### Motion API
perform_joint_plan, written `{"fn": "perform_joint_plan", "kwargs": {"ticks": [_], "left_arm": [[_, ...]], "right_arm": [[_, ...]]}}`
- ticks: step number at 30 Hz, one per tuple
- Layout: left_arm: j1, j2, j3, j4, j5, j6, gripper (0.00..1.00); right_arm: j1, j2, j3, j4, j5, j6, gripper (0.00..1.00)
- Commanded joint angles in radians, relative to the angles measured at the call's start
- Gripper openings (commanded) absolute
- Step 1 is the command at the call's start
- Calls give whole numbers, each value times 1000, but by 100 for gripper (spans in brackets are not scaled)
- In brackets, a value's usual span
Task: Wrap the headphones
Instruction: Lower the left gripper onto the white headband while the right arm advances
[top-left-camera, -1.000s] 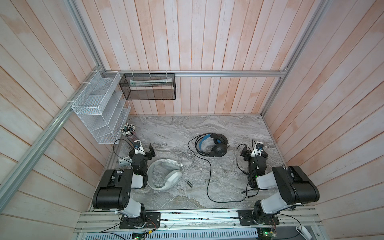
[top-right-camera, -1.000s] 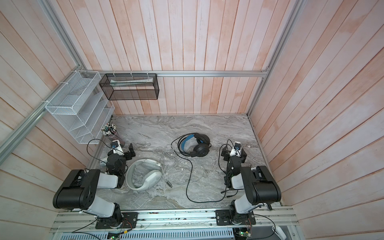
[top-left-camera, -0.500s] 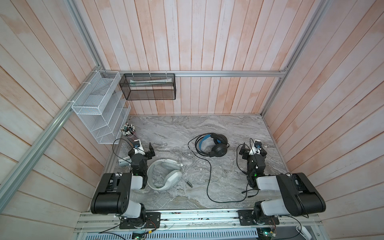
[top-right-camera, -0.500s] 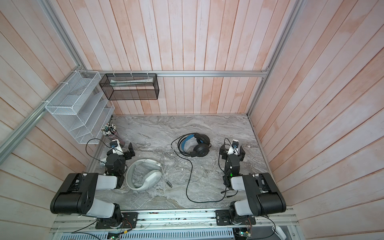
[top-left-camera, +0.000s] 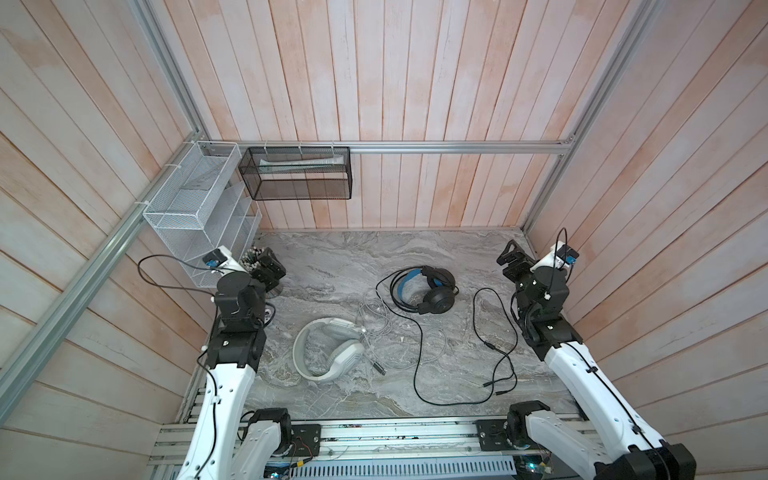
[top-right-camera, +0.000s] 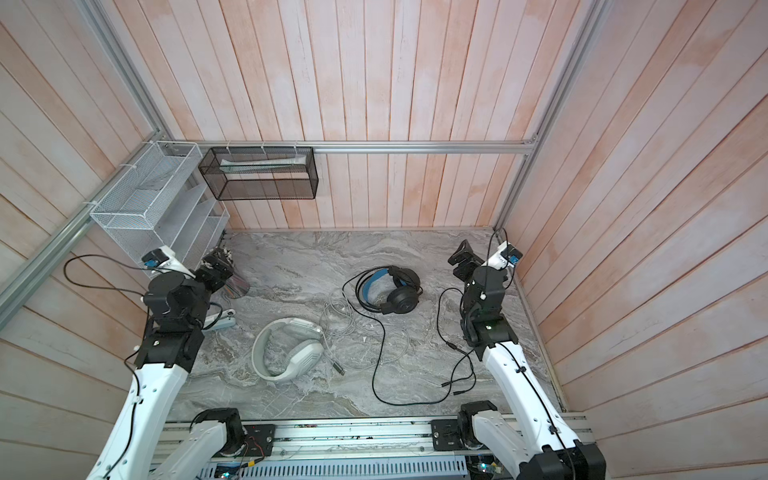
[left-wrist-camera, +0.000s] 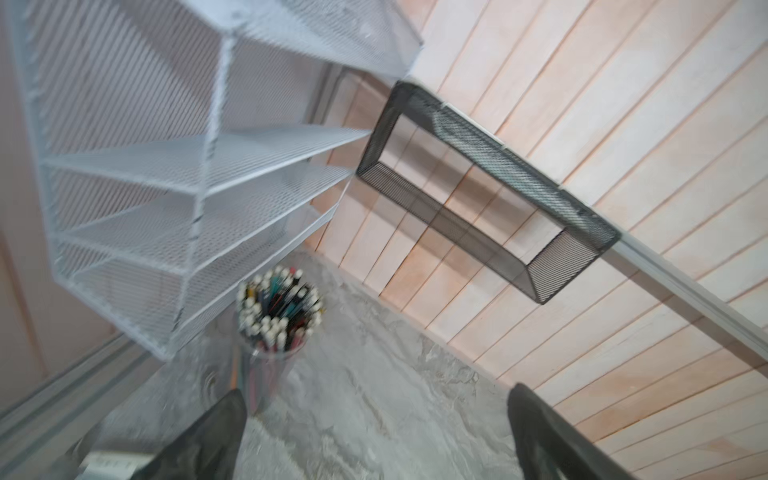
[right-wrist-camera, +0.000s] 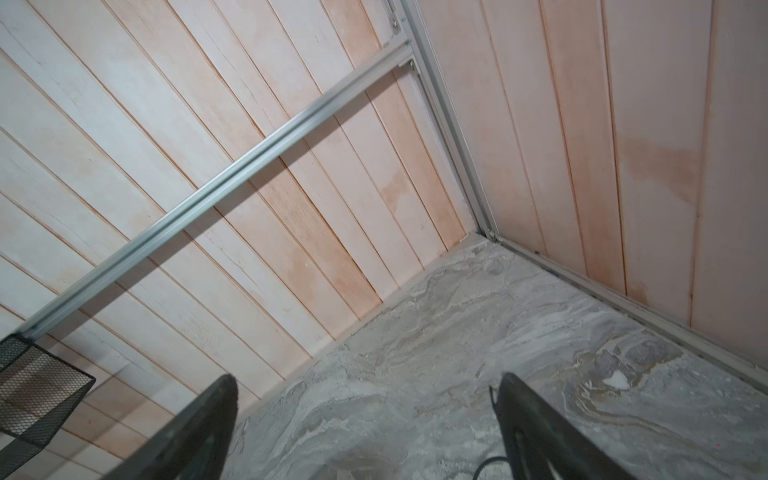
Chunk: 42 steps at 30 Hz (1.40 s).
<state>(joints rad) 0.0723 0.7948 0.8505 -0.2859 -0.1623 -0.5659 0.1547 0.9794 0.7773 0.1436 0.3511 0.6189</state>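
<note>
Headphones, unwrapped on worktop (top-left-camera: 332, 257): white pair (top-left-camera: 328, 349), black pair (top-left-camera: 432, 289). Both my jaws open, empty. Next, my guess: pin one pair, wind even loops.

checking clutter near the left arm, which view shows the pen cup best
The left wrist view: the pen cup shows nearly whole, though blurred. In both top views the left gripper covers part of it. The right wrist view misses it.

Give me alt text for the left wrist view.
The left gripper, open and empty, points toward a cup of pens on a marbled table; the picture is blurred. A white mesh rack hangs above the cup, a black mesh basket on the plank wall beyond.
</note>
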Motion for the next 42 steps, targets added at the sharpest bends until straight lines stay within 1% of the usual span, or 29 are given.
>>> {"fn": "perform_joint_plan", "kwargs": {"ticks": [1,3,4,6,11,13,14,16,18,20,23,25,26,29,30,32,35,39,40,42], "left_arm": [[3,-63,15,-371,106,-90,99],[-5,-14,63,-516,115,-125,99],[-5,7,68,-586,142,-138,98],[-5,23,49,-661,195,-152,98],[-9,-14,-31,-740,296,-144,98],[-28,2,-50,-765,306,-135,98],[-35,15,-62,-781,319,-138,99],[-43,37,-83,-803,367,-134,98],[-62,54,-102,-838,349,-149,98],[-72,50,-121,-858,322,-167,98],[-104,56,-148,-834,329,-214,99],[-106,63,-165,-810,316,-229,99],[-106,68,-167,-802,313,-241,98],[-106,80,-184,-777,308,-281,98],[-106,80,-195,-762,322,-290,98],[-108,84,-217,-741,319,-319,99],[-108,93,-247,-689,328,-334,96],[-111,130,-261,-638,322,-358,93],[-118,142,-262,-628,314,-367,92],[-161,163,-263,-613,257,-391,92]], "right_arm": [[-5,42,38,-278,-152,35,98],[-2,25,35,-294,-151,5,98],[0,12,34,-296,-151,-11,98],[8,-2,40,-314,-156,-19,98],[5,29,79,-412,-152,-19,98],[10,59,124,-452,-229,-88,98],[17,73,144,-488,-228,-84,98],[19,72,143,-503,-241,-105,98],[19,57,130,-525,-208,-98,98],[19,33,107,-536,-211,-111,98],[19,-6,69,-551,-191,-110,98],[20,-31,47,-559,-161,-102,98],[19,-44,40,-565,-164,-96,98],[15,-72,11,-525,-259,-108,98],[13,-78,0,-513,-279,-107,98],[8,-75,-19,-518,-266,-53,100],[-3,-63,-25,-513,-287,-54,100],[-4,-103,-40,-481,-313,-63,100],[-4,-118,-44,-471,-331,-65,99],[-3,-143,-44,-457,-365,-68,99]]}}
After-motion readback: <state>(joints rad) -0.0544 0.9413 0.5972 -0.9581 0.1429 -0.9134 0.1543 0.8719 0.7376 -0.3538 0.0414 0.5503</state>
